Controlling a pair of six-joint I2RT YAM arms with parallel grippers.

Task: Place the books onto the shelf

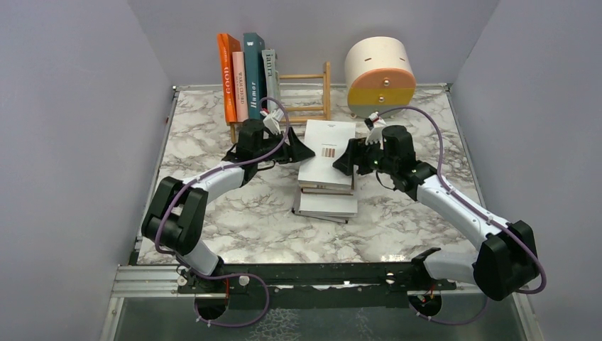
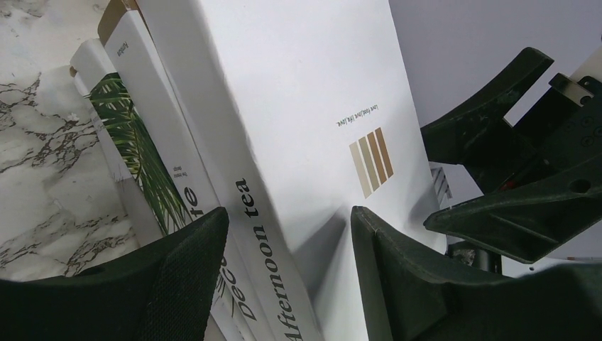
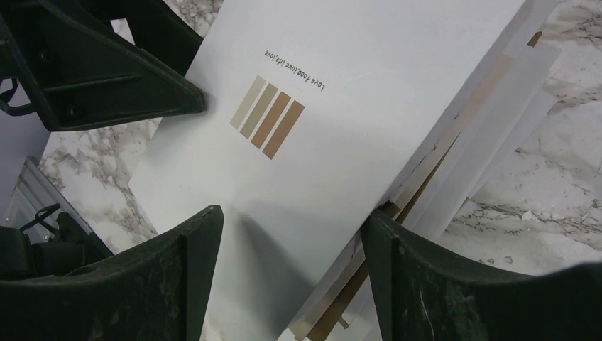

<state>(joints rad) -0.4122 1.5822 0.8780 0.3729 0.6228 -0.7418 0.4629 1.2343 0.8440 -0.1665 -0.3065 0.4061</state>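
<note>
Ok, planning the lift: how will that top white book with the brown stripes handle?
The white book looks like a stiff hardcover, so it should not flop. Its cover looks smooth, so it may slip in a light pinch. It lies skewed on the stack, so a push may slide it off.

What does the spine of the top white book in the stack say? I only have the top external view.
Observer: In the left wrist view, the spine of the top white book reads "Afternoon tea".
Operator: Any patterned cover lower down?
Observer: Yes, a palm-leaf book with green fronds sits lower in the stack.
Operator: Are the right fingers clamped on the top one?
Observer: No. In the right wrist view the right fingers stand apart, with the cover's edge showing between them.
</note>
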